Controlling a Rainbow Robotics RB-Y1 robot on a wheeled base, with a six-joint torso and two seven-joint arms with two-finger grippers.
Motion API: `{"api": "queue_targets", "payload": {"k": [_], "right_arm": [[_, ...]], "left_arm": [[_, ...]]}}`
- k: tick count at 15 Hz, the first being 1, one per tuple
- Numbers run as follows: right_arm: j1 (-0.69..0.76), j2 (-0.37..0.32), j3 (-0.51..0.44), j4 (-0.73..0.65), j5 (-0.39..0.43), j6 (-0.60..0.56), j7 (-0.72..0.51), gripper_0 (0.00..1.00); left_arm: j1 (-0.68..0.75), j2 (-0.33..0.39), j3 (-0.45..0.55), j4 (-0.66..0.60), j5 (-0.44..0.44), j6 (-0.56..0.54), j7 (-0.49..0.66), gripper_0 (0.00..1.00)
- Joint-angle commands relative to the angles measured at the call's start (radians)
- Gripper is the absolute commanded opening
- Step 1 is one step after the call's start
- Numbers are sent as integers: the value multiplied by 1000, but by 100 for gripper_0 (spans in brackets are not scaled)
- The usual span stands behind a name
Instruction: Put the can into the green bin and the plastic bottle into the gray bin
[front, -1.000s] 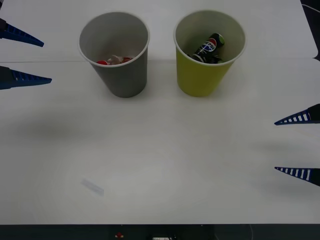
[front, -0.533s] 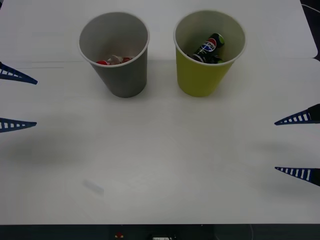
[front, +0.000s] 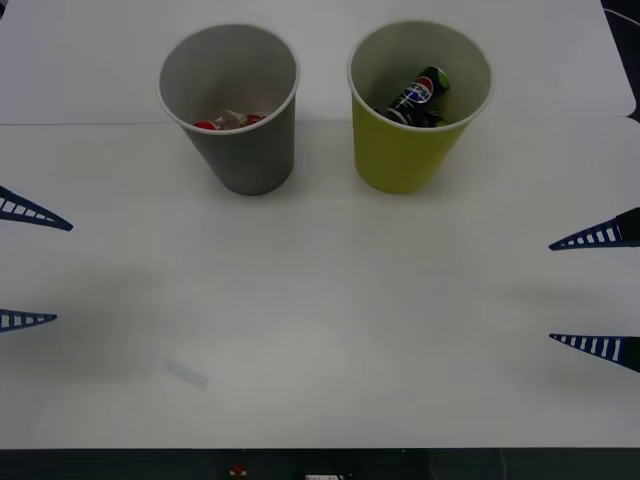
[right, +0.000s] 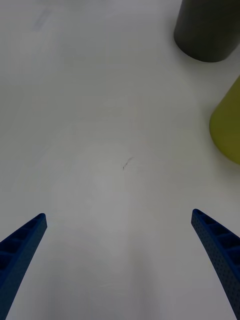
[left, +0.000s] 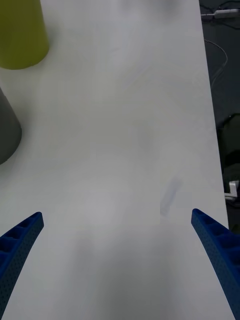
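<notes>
can (front: 421, 95) in green bin (front: 408, 150), plastic bottle (front: 228, 121) in gray bin (front: 245, 155); both grippers spread, empty

My front camera looked down from above at the table (front: 330, 300). Each wrist camera sat low over it, facing inward across it. All three views shared the gray bin (front: 240, 150) and green bin (front: 405, 155).

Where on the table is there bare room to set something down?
The wide white table in front of the gray bin and green bin, between the open left gripper and open right gripper, is bare. The narrow gap between the bins is tight.
</notes>
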Motion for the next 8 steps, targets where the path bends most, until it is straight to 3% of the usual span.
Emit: {"api": "queue_targets", "payload": {"k": [1, 8], "right_arm": [[0, 0, 0, 0, 0, 0, 0, 100], [0, 0, 0, 0, 0, 0, 0, 100]], "left_arm": [[29, 23, 0, -21, -3, 0, -22, 100], [32, 29, 2, -22, -5, 2, -47, 100]]}}
